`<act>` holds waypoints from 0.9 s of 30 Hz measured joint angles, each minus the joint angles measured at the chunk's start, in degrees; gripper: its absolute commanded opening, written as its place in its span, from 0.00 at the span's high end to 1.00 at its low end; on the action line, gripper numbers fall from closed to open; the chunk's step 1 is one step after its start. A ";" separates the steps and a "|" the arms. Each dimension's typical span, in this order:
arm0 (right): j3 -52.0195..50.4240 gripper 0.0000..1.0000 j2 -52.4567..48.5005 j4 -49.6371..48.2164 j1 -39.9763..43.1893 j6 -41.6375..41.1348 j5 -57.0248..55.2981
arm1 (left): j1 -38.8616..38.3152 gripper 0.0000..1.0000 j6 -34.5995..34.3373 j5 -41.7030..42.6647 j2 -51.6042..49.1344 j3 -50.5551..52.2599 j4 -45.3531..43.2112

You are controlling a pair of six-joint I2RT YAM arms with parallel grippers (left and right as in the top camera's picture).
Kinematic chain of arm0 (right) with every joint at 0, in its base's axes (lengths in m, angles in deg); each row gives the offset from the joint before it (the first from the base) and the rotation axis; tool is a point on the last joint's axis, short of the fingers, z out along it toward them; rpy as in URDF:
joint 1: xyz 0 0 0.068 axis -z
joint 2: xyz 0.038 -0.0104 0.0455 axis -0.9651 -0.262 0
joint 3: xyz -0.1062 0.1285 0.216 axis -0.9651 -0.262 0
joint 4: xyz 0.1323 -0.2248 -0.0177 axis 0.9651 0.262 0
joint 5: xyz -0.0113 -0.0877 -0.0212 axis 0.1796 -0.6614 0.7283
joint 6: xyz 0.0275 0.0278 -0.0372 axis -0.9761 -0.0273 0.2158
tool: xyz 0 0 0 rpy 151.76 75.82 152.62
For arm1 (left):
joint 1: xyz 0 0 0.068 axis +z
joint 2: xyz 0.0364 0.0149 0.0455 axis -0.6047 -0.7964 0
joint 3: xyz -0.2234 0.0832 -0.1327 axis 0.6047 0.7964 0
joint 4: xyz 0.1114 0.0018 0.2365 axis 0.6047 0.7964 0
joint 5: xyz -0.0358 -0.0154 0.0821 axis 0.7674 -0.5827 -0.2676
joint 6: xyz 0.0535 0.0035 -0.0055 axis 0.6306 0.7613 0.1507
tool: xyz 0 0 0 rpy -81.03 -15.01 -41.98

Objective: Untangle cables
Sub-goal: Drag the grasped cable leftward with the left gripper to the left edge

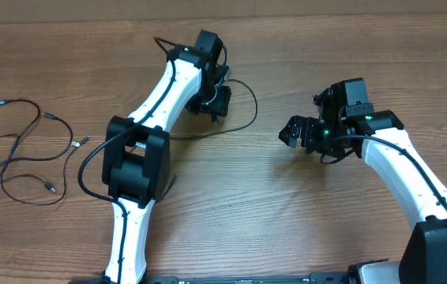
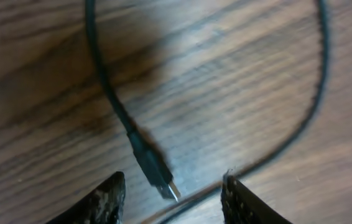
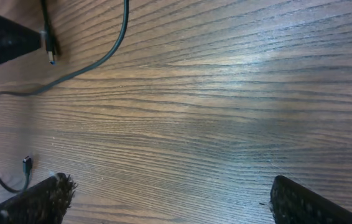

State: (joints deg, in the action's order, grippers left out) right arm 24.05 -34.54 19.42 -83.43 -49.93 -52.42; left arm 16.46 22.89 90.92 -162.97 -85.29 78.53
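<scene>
left pincer (image 2: 173, 183): spread open, gripping nothing, hanging low over the brown wood-grain counter (image 2: 244, 81)
nearest cable: thin black flexible cable (image 2: 103, 81) lying flat on the counter, with its silvery flat plug (image 2: 171, 188) in the gap between the two black fingers (image 2: 107, 202), touching neither
course seen from overhead: out from under the left pincer, a wide bow to the right, then back left toward the white left arm (image 1: 164, 87)
look of that cable: matte, slack, laid in smooth curves, with a black moulded sleeve just behind the plug
right pincer (image 3: 171, 186): wide open, holding nothing, only counter between its fingers (image 3: 39, 202)
cable relative to right pincer: well apart, at the upper left of the right wrist view; lower down, a loop ending in a small dark plug (image 3: 27, 163) near the left finger
other cables: several thin black strands (image 1: 20, 159) with small silvery tips, loose and crossing near the counter's left edge, well apart from both pincers
</scene>
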 measured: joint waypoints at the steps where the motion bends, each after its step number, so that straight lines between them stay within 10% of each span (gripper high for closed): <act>1: 0.00 0.00 0.00 -0.07 0.00 0.00 -0.02 | -0.24 0.50 -1.29 -0.94 0.00 0.63 -0.90; 27: 0.00 0.00 0.00 -0.04 0.00 0.00 -0.02 | -5.46 0.58 -8.61 -17.66 -0.52 4.09 -4.31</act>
State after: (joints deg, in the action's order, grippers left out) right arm 24.05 -34.54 19.37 -83.43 -49.93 -52.44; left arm 10.99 14.27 73.26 -163.49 -81.20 74.23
